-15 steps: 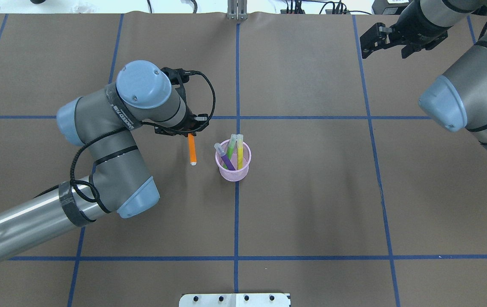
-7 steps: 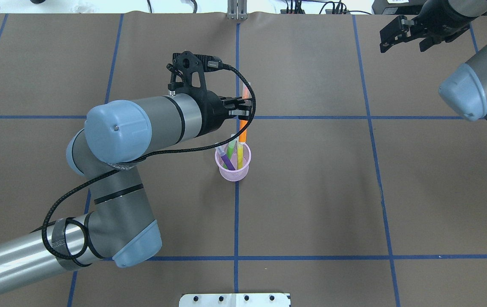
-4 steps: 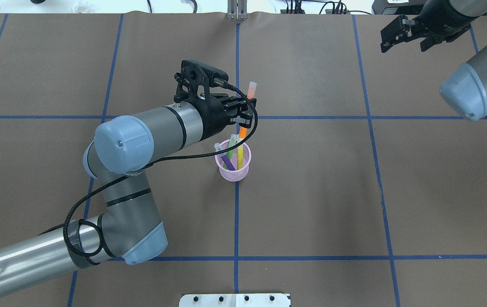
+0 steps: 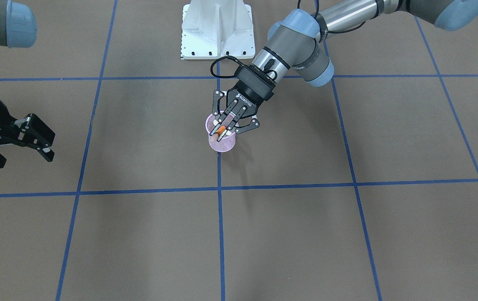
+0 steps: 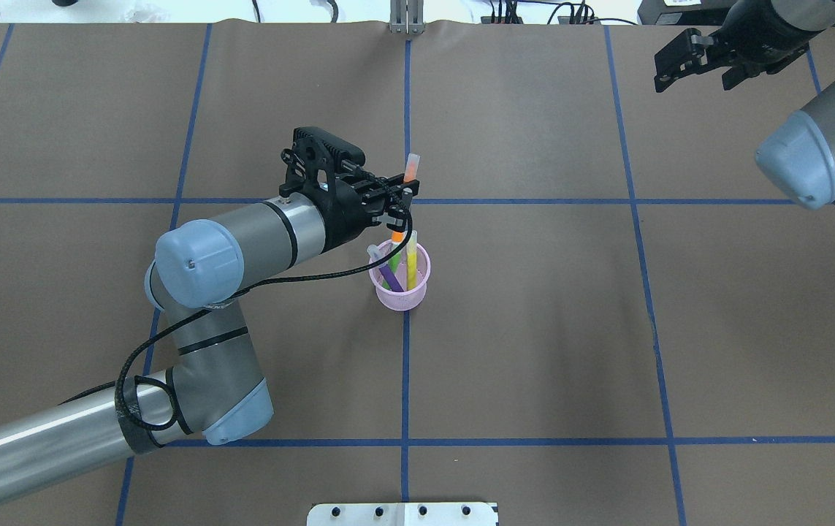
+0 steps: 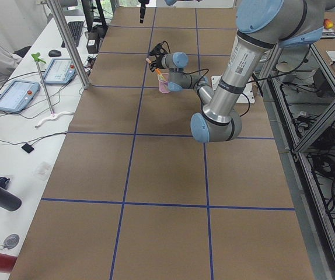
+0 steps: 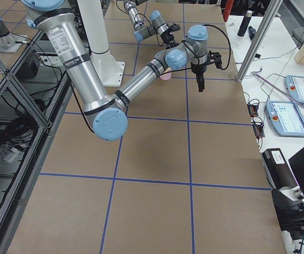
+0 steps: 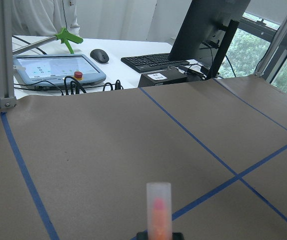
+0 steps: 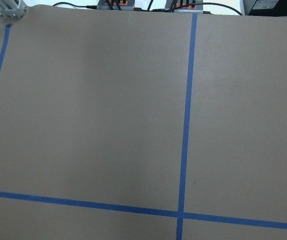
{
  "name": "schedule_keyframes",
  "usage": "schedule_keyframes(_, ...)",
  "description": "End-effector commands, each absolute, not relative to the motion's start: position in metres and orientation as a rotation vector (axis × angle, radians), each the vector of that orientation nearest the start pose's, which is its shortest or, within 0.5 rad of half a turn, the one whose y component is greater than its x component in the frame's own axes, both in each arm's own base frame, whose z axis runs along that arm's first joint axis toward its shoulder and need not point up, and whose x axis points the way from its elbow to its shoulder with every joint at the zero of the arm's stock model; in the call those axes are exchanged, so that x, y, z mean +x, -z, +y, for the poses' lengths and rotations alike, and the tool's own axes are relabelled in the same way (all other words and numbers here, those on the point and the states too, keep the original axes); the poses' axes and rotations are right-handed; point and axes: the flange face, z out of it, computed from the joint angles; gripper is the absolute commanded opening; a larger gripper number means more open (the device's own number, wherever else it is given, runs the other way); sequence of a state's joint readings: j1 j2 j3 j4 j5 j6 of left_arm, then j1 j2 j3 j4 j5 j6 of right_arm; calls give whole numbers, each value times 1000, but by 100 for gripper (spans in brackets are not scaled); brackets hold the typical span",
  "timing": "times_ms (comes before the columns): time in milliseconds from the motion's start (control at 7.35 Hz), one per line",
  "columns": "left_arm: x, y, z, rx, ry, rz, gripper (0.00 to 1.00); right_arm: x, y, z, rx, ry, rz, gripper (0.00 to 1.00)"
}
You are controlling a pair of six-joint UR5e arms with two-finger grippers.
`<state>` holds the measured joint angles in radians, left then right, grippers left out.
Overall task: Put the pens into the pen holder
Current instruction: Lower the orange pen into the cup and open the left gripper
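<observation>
The pink mesh pen holder (image 5: 402, 294) stands at the table's middle, also in the front view (image 4: 223, 145). It holds a purple pen (image 5: 389, 277), a green pen (image 5: 395, 258) and a yellow-green pen (image 5: 411, 266). My left gripper (image 5: 397, 201) is shut on the orange pen (image 5: 410, 168) and holds it tilted, its lower end at the holder's mouth (image 4: 217, 132). The pen's clear cap shows in the left wrist view (image 8: 159, 207). My right gripper (image 5: 693, 80) is open and empty, far off at the back right.
The brown table cover (image 5: 534, 329) carries blue tape grid lines. A white base plate (image 4: 217, 29) sits at the robot's side. Monitors and a keyboard (image 8: 151, 61) lie beyond the far edge. The right wrist view shows only bare cover.
My left gripper picked the orange pen off the table, swung it over the holder, and has now lowered it toward the holder's mouth. The right arm drew back only slightly toward the far right corner.
</observation>
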<state>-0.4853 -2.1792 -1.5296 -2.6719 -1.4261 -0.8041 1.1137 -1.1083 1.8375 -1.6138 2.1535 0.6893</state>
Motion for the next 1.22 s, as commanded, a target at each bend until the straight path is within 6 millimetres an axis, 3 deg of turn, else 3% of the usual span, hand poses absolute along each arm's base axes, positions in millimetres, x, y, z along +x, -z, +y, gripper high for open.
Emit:
schedule_keyframes(0,517,-201,-432,1066,-98,1303,0,-200,-283,-584,256,-17,-830,100)
schedule_keyframes(272,538,-200,-408,1035,-128,1326,0,-200,-283,-584,256,-17,-830,100)
schedule_keyframes(408,539,-201,-407,1033,-129,1327,8,-200,-283,-584,257,-17,-830,100)
schedule_keyframes(680,538,-199,-407,1034,-129,1334,78,-200,-283,-584,256,-17,-830,100)
schedule_keyframes(816,536,-195,-406,1031,-120,1347,100,-199,-283,-584,257,-15,-830,100)
schedule_keyframes(1088,533,-201,-409,1020,-118,1331,100,-182,-289,-592,276,0,-812,100)
